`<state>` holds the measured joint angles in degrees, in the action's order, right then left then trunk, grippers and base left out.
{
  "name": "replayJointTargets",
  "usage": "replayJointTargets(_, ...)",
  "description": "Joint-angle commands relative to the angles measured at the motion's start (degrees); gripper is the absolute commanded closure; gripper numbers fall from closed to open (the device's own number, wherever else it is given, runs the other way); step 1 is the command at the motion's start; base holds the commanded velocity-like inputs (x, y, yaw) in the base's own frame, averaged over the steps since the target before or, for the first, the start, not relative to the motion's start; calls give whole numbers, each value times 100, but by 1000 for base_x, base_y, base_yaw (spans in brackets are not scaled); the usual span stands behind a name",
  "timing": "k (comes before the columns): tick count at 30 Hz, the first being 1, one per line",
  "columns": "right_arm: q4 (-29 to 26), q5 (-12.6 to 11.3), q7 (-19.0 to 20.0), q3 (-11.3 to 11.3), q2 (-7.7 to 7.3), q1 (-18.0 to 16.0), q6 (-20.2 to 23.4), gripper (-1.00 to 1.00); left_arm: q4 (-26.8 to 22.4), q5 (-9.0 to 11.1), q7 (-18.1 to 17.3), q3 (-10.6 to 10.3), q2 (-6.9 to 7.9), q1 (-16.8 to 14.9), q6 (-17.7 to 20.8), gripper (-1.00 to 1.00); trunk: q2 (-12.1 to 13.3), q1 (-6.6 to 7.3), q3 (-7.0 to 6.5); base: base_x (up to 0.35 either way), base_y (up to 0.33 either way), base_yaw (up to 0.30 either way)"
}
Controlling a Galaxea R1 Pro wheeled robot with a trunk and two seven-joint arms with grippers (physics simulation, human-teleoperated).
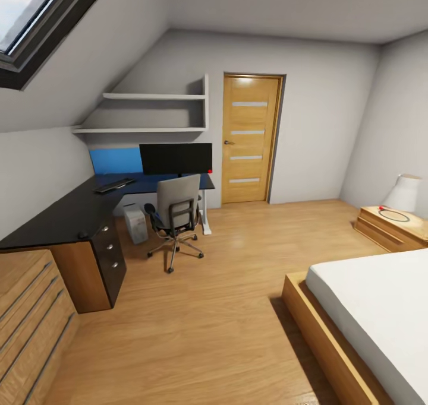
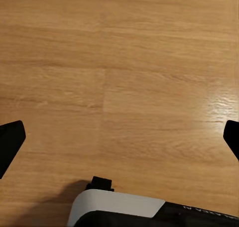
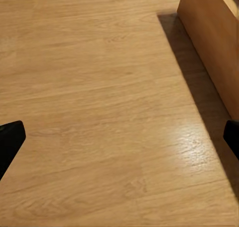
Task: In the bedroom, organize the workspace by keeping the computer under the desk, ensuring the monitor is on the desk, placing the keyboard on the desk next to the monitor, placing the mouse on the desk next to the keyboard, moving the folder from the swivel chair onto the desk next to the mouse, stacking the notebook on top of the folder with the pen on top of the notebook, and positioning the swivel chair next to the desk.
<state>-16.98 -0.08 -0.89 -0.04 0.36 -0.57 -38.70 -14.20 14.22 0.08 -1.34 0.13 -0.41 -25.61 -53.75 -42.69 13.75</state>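
Bedroom workspace showing across the floor
Monitor (image 1: 176,158) and keyboard (image 1: 113,185) are sitting on the desk (image 1: 59,218); both grippers (image 2: 119,137) (image 3: 119,137) are hanging with jaws wide, holding nothing.

Attic bedroom: pale grey walls, sloped ceiling with skylight (image 1: 30,19) at upper left; wood plank floor (image 1: 226,298) throughout, glare noted; wooden door (image 1: 249,139) closed in far wall; white shelves (image 1: 154,113) beside it; bed (image 1: 368,322) and nightstand (image 1: 392,230) with lamp (image 1: 404,192) at right; wooden dresser (image 1: 30,322) at left.
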Motion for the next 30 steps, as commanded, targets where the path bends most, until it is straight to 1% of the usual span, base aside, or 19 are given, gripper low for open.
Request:
replayJointTargets(1,12,4,-9,6,5,-5,-20,-100,34,29,2,-20,-1,-3,-31,-100,-5,0,7,54,0,-230)
replayJointTargets(8,18,13,-8,13,9,-5,-16,-100,66,28,6,-24,-4,-3,-53,-100,-5,0,11,241,0,-214)
replayJointTargets(15,73,-8,-2,9,22,-5,9,-100,69,-7,7,-25,-4,-3,-58,-100,-5,0,16,319,0,-27)
replayJointTargets(16,449,-12,-3,6,22,-5,16,-100,67,-9,3,-25,-2,-3,-58,-100,-5,0,16,324,0,-1)
replayJointTargets(17,577,-12,-2,7,21,-5,16,-100,67,-9,5,-25,0,-3,-58,-100,-5,0,16,324,0,-1)
replayJointTargets(20,1216,-19,-6,4,13,-5,22,-100,69,-9,5,-25,3,-3,-58,-100,-5,0,16,324,0,0)
replayJointTargets(22,1457,-19,-7,-3,10,-5,21,-100,68,-9,3,-25,4,-3,-58,-100,-5,0,17,324,0,0)
replayJointTargets(26,1648,-18,-7,-3,8,-5,20,-100,69,-7,2,-25,4,-3,-58,-100,-5,0,17,324,0,0)
replayJointTargets(30,1691,-20,-8,4,3,-5,20,-100,73,-7,2,-25,11,-3,-51,-100,-5,0,17,324,0,0)
